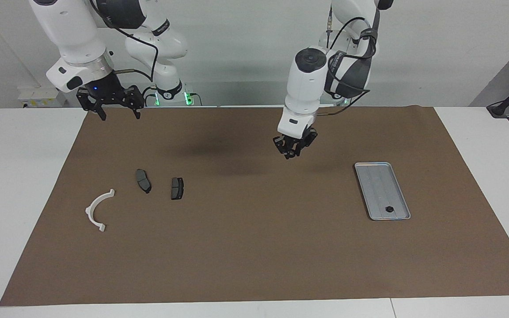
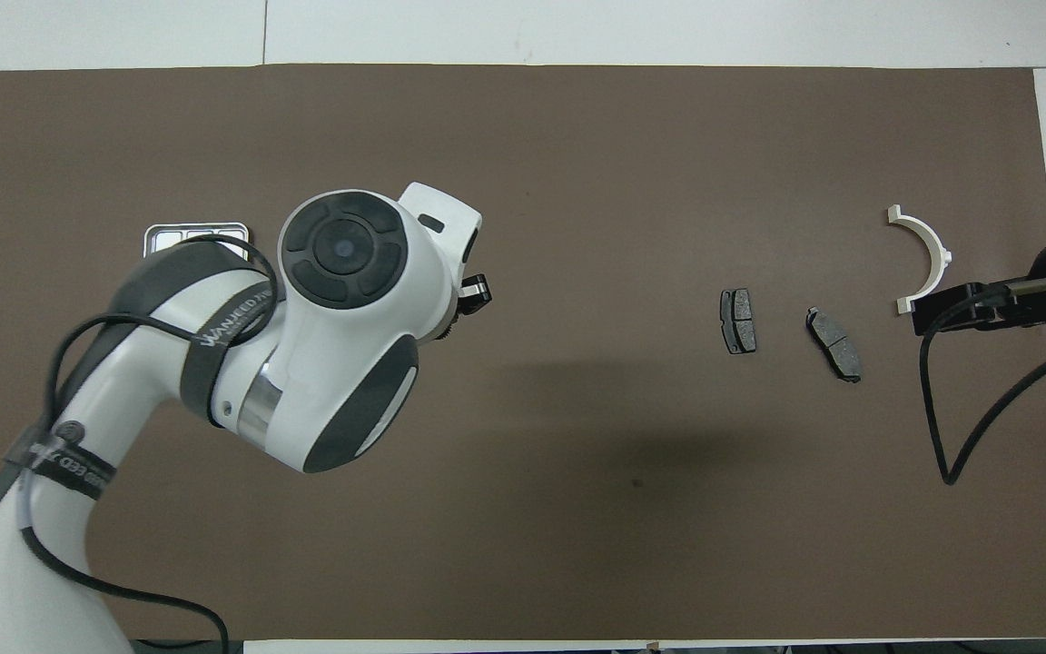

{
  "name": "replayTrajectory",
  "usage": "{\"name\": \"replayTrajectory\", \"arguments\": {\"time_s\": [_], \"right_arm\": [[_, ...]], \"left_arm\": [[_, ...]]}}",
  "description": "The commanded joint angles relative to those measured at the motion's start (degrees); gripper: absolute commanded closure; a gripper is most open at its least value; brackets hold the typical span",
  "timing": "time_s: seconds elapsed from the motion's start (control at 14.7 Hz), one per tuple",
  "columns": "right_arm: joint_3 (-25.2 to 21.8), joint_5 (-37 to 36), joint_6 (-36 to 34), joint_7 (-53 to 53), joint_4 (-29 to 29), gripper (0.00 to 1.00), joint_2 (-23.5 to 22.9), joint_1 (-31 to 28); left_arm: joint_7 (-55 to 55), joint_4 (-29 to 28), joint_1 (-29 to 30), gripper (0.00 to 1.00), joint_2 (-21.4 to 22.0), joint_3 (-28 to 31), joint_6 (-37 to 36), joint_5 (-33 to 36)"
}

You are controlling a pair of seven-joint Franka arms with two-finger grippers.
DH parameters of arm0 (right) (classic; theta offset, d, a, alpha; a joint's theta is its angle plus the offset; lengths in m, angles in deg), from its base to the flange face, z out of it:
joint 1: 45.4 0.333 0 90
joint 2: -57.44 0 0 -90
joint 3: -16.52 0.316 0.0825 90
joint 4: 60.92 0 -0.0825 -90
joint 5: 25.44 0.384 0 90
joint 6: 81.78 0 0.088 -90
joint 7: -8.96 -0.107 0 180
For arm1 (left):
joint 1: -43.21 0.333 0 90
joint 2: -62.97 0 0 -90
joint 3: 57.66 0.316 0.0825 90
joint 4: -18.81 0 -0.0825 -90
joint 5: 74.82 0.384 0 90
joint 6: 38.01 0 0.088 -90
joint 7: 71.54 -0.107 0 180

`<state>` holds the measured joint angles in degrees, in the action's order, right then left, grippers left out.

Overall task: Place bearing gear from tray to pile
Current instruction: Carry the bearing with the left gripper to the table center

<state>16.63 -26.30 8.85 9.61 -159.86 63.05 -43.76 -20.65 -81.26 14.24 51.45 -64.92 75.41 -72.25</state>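
Note:
The grey ribbed tray [image 1: 376,181] lies toward the left arm's end of the table, and one small black bearing gear [image 1: 389,209] sits at its end farther from the robots. In the overhead view only a corner of the tray [image 2: 194,234] shows past the left arm. The pile holds a white arc [image 1: 97,210] [image 2: 927,254] and two dark brake pads [image 1: 143,180] [image 1: 177,188]. My left gripper [image 1: 291,152] hangs over bare mat between tray and pile, fingertips only partly drawn together; I cannot make out anything between them. My right gripper [image 1: 119,115] waits open, high over the mat's edge near the pile.
A brown mat [image 1: 254,247] covers most of the white table. The two brake pads [image 2: 738,321] [image 2: 834,343] lie side by side, nearer the robots than the arc. A black cable [image 2: 941,427] loops down from the right arm.

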Motion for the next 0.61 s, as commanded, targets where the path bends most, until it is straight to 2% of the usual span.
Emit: {"name": "replayTrajectory", "arguments": {"time_s": [0.0,0.2,0.41,0.54], "right_arm": [[0.3,0.2,1.6,-0.4,-2.0,0.00,1.5,-0.8],[0.3,0.2,2.7,-0.4,-2.8,0.00,1.9,-0.8],[0.2,0.2,3.9,-0.3,-4.4,0.00,2.6,-0.8],[0.2,0.1,3.9,-0.3,-4.6,0.00,2.6,-0.8]], "left_arm": [[5.8,-0.2,-4.1,1.00,-5.1,1.2,4.4,2.2],[11.5,-0.4,-6.1,1.00,-9.2,1.1,9.4,5.4],[12.5,-0.7,-6.9,1.00,-10.9,1.1,11.4,5.5],[12.7,-3.9,-7.0,1.00,-11.0,1.2,14.5,5.6]]}}
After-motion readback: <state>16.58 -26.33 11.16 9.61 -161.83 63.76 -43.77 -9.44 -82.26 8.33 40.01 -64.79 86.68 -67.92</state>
